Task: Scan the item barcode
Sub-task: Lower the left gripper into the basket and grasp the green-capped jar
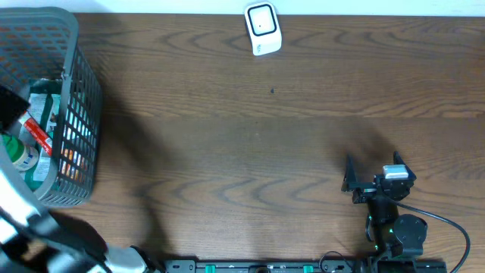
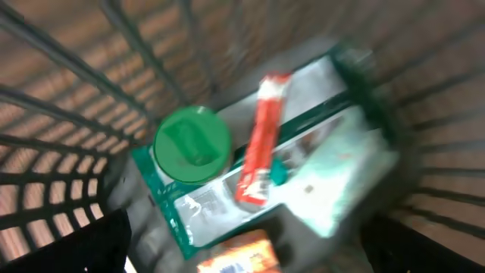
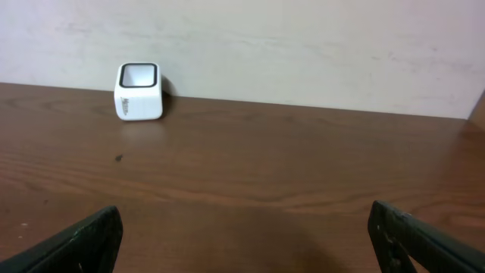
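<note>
The white barcode scanner [image 1: 263,29] stands at the table's far edge; in the right wrist view the scanner [image 3: 138,91] sits far ahead on the left. The items lie in a grey wire basket [image 1: 76,91] at the far left. My left gripper [image 2: 246,231] hangs open above them inside the basket, holding nothing. Below it are a green-lidded container [image 2: 192,145], a red stick pack [image 2: 261,140], a green-and-white pouch [image 2: 318,174] and an orange packet [image 2: 239,258]. My right gripper [image 1: 371,168] rests open and empty at the near right. No barcode is readable; the left wrist view is blurred.
The basket's wire walls [image 2: 68,114] surround my left gripper on all sides. Bare wooden tabletop [image 1: 250,152] stretches between the basket and the right arm. A black rail [image 1: 265,265] runs along the near edge, and a pale wall [image 3: 303,45] rises behind the scanner.
</note>
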You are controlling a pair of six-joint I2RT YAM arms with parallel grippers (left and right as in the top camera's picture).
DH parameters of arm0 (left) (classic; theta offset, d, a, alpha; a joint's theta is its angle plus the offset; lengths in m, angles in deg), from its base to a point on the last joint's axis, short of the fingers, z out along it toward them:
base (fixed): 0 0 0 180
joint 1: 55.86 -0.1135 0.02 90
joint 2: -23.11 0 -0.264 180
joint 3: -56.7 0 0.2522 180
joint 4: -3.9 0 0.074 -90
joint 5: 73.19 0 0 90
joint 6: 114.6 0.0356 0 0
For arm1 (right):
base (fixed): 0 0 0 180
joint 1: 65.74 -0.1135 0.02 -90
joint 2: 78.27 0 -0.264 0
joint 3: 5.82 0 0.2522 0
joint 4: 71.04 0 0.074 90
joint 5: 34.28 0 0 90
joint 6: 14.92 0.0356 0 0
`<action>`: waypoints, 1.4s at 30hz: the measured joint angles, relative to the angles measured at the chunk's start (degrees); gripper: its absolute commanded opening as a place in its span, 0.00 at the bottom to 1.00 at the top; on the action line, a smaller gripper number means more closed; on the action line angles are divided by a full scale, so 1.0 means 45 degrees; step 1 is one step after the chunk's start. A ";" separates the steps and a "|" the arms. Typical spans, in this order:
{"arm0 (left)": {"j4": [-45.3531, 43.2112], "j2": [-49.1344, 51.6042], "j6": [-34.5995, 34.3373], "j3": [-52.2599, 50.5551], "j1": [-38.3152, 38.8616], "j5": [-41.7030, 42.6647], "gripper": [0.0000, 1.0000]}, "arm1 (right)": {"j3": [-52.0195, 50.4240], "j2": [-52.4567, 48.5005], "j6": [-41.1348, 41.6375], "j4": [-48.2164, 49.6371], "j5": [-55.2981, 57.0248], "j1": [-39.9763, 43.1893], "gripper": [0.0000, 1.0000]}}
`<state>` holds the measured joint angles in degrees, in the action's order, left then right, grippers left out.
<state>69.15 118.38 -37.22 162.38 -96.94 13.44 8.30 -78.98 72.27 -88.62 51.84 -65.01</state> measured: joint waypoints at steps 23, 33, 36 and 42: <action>-0.0918 0.3507 0.1535 -0.0267 -0.1044 0.0005 0.98 | 0.0000 0.0000 0.0000 0.0000 0.0000 0.0000 0.99; -0.1277 0.3531 0.1549 -0.0267 -0.1122 0.0005 0.98 | 0.0000 0.0000 0.0000 0.0000 0.0000 0.0000 0.99; -0.1525 0.3531 0.1632 -0.0267 -0.1161 0.0000 0.98 | 0.0000 0.0000 0.0000 0.0000 0.0000 0.0000 0.99; -0.1797 0.3531 0.1778 -0.0282 -0.1209 0.0000 0.99 | 0.0000 0.0000 0.0000 0.0000 0.0000 0.0000 0.99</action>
<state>61.06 134.27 -29.22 161.11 -102.39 13.44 8.30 -78.98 72.27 -88.62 51.84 -65.01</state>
